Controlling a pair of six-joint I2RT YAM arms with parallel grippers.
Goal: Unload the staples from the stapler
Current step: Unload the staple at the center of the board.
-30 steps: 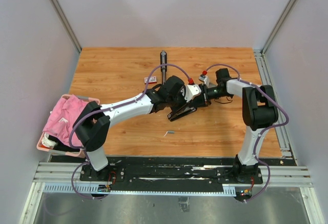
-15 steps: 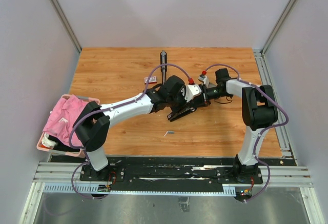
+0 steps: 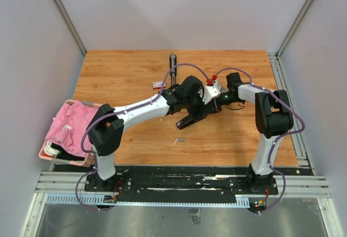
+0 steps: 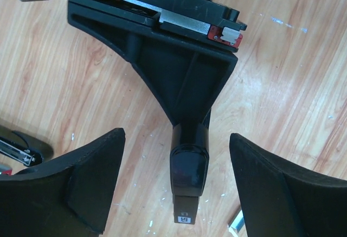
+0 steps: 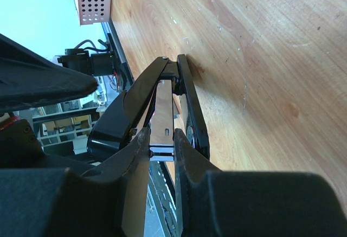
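Pale walls are enclosing a wooden table (image 3: 119,69), on which a black stapler (image 3: 190,120) is sitting hinged open between the two arms. The right gripper (image 5: 161,139) is clamping the stapler's silvery magazine rail (image 5: 162,109) between its fingers, bracing the tool. The left gripper (image 4: 177,136) is hovering over the stapler's black upper arm with its jaws spread wide, one finger on each side, touching nothing. One short strip of staples (image 3: 179,139) is lying loose on the table, near the stapler on the side towards the arm bases. Whether more are sitting in the rail cannot be told.

Step in hand, as judged: the magazine is being exposed and emptied while the right gripper is steadying the tool. The next move is probably calling for the left gripper to be closing on the upper arm or the pusher. That needs to be gentle enough not to be twisting the stapler out of the right grip.
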